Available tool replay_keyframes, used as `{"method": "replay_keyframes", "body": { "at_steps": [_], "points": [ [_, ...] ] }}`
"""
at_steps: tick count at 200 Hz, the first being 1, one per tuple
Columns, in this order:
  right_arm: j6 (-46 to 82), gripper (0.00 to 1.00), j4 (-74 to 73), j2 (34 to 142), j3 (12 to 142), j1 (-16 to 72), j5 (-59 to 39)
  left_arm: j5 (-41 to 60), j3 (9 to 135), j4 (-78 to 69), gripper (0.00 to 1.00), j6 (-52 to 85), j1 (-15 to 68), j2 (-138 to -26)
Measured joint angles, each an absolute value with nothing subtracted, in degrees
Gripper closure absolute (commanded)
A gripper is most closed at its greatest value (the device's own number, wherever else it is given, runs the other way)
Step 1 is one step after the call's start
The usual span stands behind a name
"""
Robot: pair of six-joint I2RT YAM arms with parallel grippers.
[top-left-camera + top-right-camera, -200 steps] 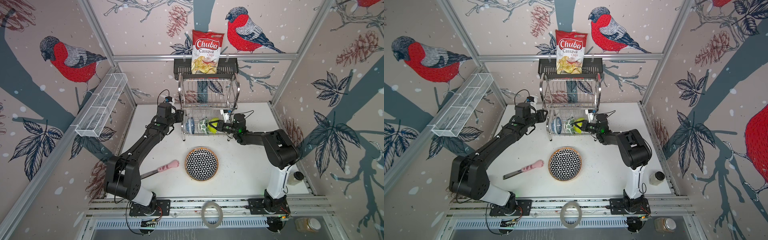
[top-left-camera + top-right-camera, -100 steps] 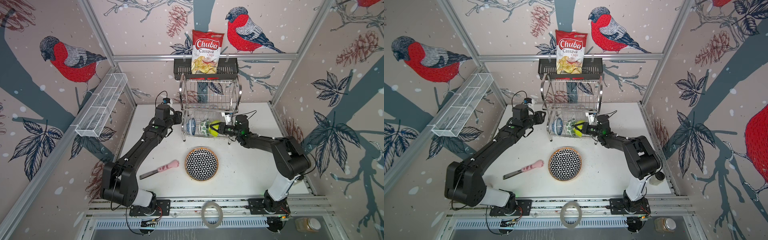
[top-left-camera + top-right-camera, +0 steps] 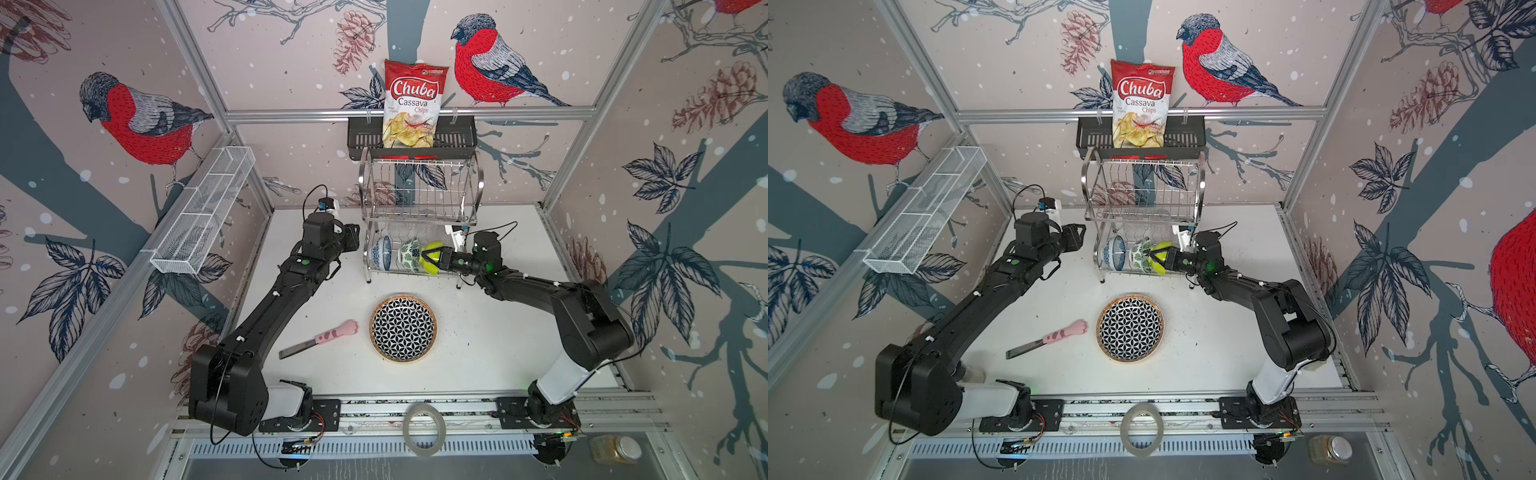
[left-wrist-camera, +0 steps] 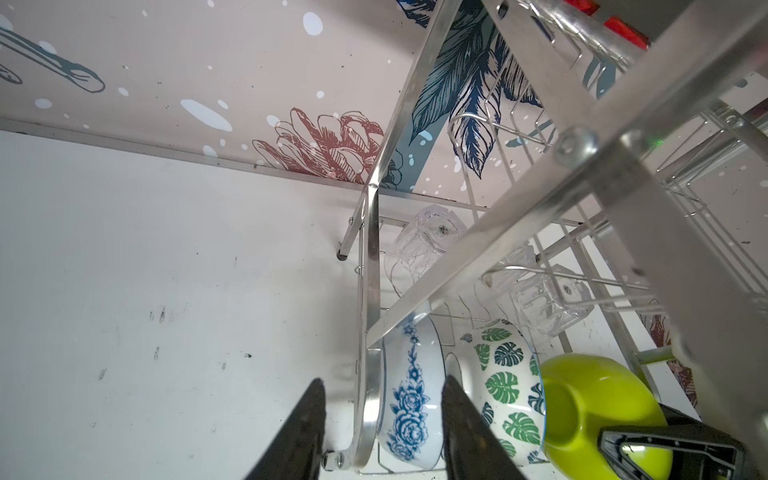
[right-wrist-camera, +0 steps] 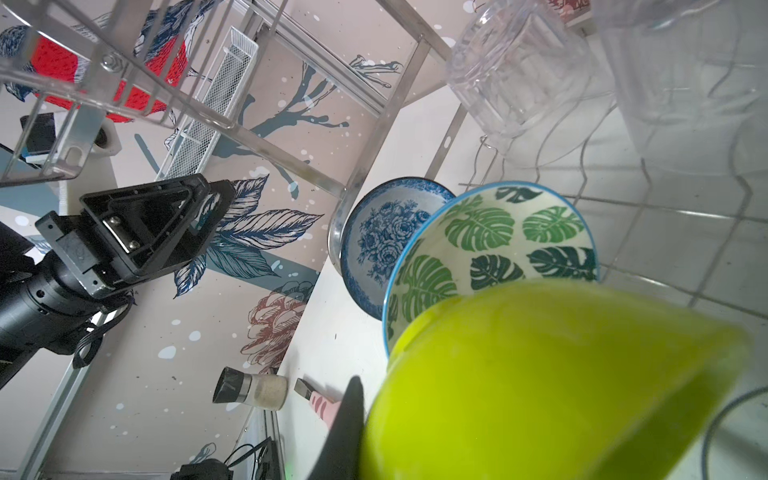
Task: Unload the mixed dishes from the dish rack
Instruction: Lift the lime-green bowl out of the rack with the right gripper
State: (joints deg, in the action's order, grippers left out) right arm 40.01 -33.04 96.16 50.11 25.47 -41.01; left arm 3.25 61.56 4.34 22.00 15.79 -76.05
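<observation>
The dish rack (image 3: pixel 419 199) (image 3: pixel 1142 195) stands at the back middle of the table. Its lower tier holds a blue-floral bowl (image 3: pixel 384 253) (image 4: pixel 411 390), a green-leaf bowl (image 3: pixel 409 255) (image 5: pixel 498 237) and a lime bowl (image 3: pixel 432 257) (image 5: pixel 540 386), all on edge. Clear glasses (image 4: pixel 548 299) (image 5: pixel 511 70) sit upside down behind them. My right gripper (image 3: pixel 426 257) (image 3: pixel 1154 257) is shut on the lime bowl's rim; only one finger (image 5: pixel 347 428) shows. My left gripper (image 3: pixel 353 239) (image 4: pixel 382 380) hangs open just left of the rack, apart from it. A geometric plate (image 3: pixel 402 328) lies face up on the table.
A pink cat-paw utensil (image 3: pixel 320 338) lies left of the plate. A black wall basket (image 3: pixel 365 135) with a chips bag (image 3: pixel 411 104) hangs above the rack. A white mesh basket (image 3: pixel 203 216) lines the left wall. A tape roll (image 3: pixel 424 428) and a jar (image 3: pixel 615 449) sit beyond the front rail.
The right arm's elbow has swung outward and lower while its gripper stays on the lime bowl, which shifted slightly toward the front. The left gripper has barely moved.
</observation>
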Motion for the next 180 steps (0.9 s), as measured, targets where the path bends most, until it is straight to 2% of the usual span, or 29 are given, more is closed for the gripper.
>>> {"method": "replay_keyframes", "body": {
  "at_steps": [100, 180],
  "points": [
    [31.3, 0.94, -18.1, 83.9, 44.9, 32.2, -33.8, 1.4, 60.8, 8.7, 0.51, 22.0, 15.7, -69.3],
    [22.2, 0.94, -0.4, 72.6, 43.9, 41.4, -19.9, 0.4, 63.6, 18.4, 0.39, 21.3, 15.7, -68.2]
  ]
}}
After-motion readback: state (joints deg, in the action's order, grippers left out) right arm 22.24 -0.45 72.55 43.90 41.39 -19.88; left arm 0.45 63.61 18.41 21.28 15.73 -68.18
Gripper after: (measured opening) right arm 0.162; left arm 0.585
